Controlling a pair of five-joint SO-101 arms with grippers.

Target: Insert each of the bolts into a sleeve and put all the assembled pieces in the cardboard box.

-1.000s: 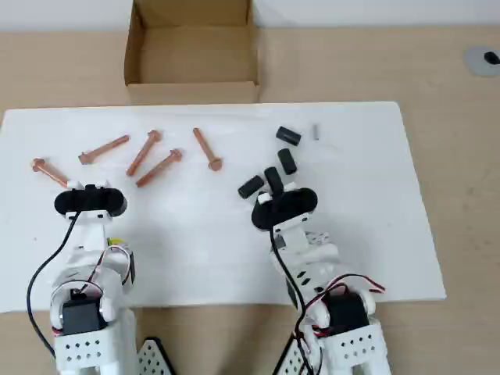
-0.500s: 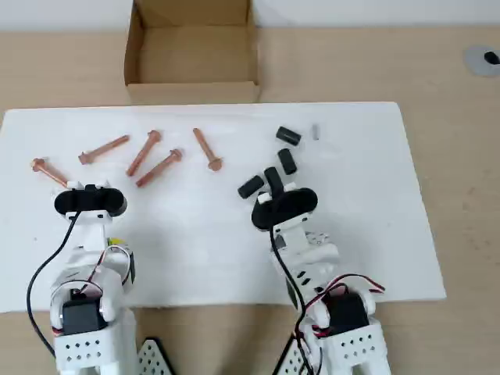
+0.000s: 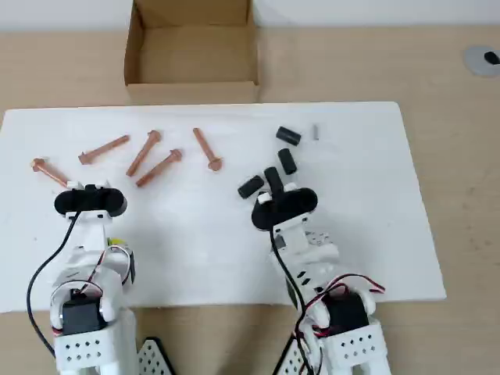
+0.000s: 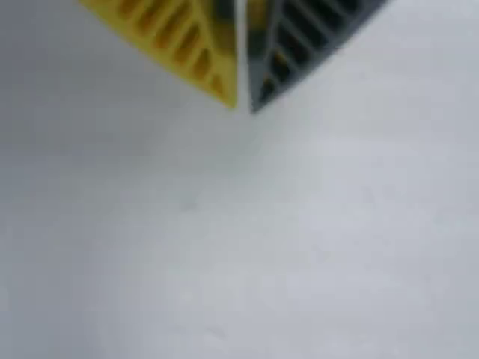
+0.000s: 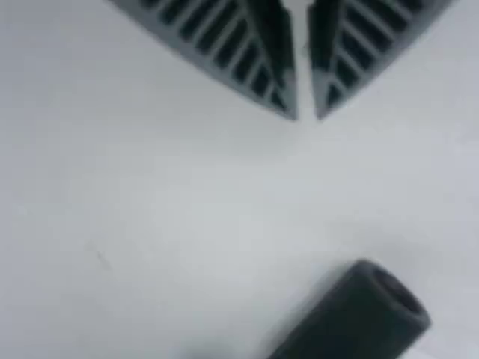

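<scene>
Several copper bolts (image 3: pixel 144 152) lie scattered on the left half of the white mat (image 3: pixel 367 234). Several black sleeves (image 3: pixel 287 161) lie in a loose group right of centre. The cardboard box (image 3: pixel 191 51) stands open beyond the mat's far edge, nothing inside it. My left gripper (image 4: pixel 243 105) hangs shut over bare mat, its yellow and black fingertips together; its arm (image 3: pixel 90 201) sits just short of the bolts. My right gripper (image 5: pixel 304 114) is shut too, a short way from one black sleeve (image 5: pixel 359 314). That arm (image 3: pixel 285 205) sits just short of the nearest sleeves.
A small grey piece (image 3: pixel 316 132) lies near the farthest sleeve. Bare mat stretches between the two arms and to the right of the sleeves. The wooden table (image 3: pixel 453 141) surrounds the mat, with a grey disc (image 3: pixel 482 60) at the far right.
</scene>
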